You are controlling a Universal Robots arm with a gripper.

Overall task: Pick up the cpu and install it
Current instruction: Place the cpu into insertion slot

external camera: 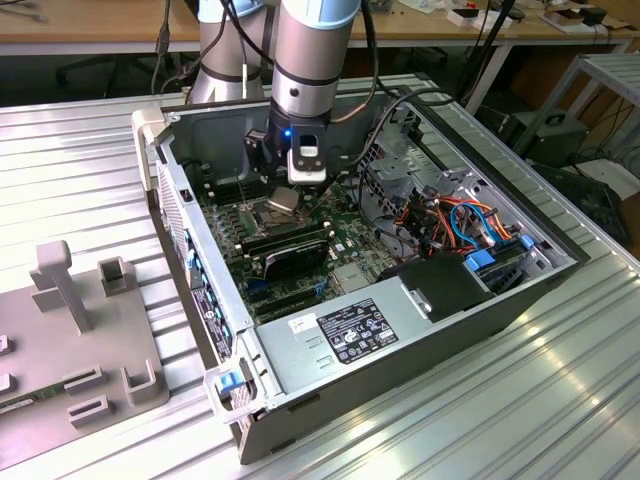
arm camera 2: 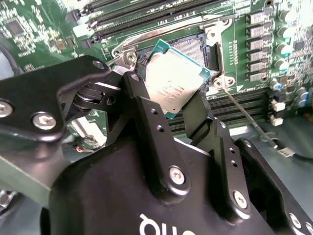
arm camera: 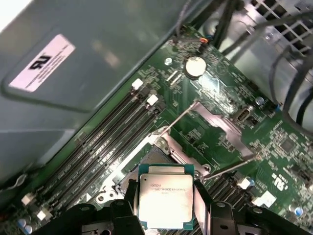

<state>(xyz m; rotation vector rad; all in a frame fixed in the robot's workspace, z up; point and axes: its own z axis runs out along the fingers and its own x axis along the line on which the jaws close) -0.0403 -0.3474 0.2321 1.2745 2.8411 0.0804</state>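
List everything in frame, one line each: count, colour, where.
table: 1, silver, ribbed, under it all
case: 1, grey, open, on the table
fixture: 1, grey, on the table, exterior view's left
motherboard: 1, green, inside the case
socket: 1, metal-framed, open, on the motherboard
cpu: 1, silvery-tan, held over the socket
memory sticks: 2 seen, black, beside the socket
coin cell: 1, silver, on the motherboard
cables: bundle, orange, blue, red, exterior view's right
power supply: 1, grey, in the case
arm: 1, silver-grey, reaching into the case
gripper: 1, black, half open around the cpu
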